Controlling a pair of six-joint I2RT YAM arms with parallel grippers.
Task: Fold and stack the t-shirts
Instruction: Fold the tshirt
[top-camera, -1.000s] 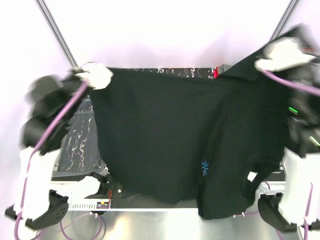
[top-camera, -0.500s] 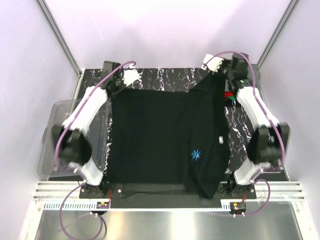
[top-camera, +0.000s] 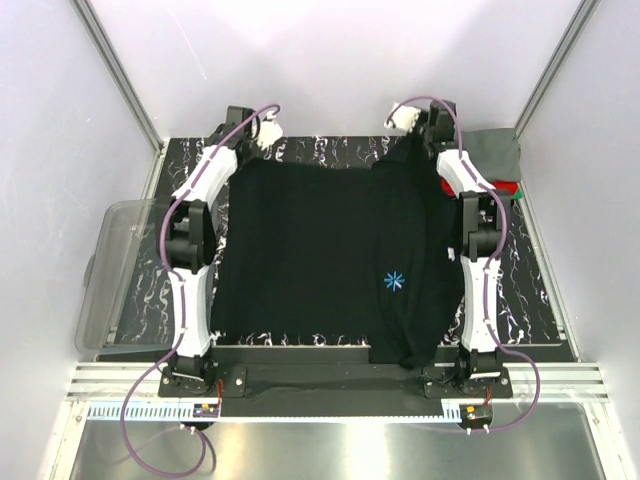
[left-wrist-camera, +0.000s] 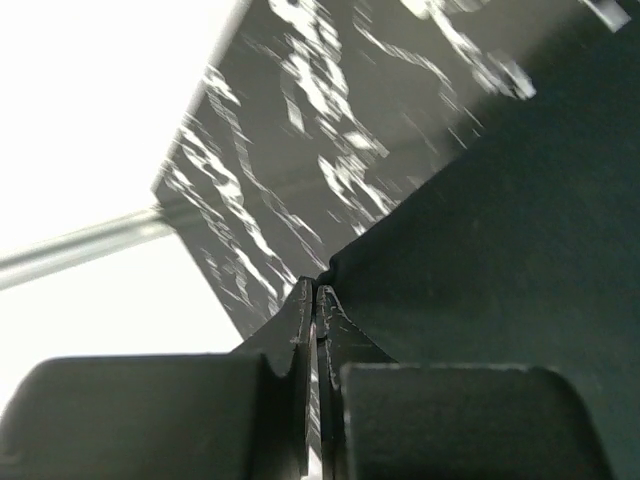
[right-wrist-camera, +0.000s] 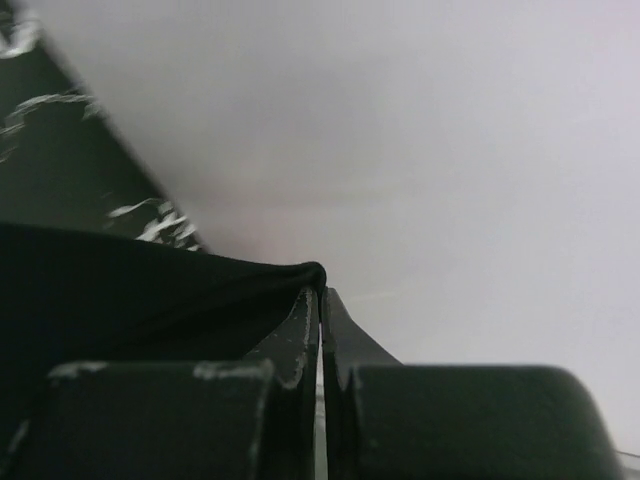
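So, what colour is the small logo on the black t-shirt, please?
The logo is blue, clearest in the top view.

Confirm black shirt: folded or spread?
Black shirt mostly spread on table, right part doubled over; left gripper and right gripper pinch far corners.

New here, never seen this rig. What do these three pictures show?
Two white robot arms with two-finger grippers stand at the near edge of a black marbled table. One picture looks down from above; the other two come from wrist cameras. A black cloth t-shirt with a small blue logo lies mostly spread on it. The left gripper and right gripper each pinch its far edge, shut. A clear plastic bin sits left; a folded grey cloth far right.
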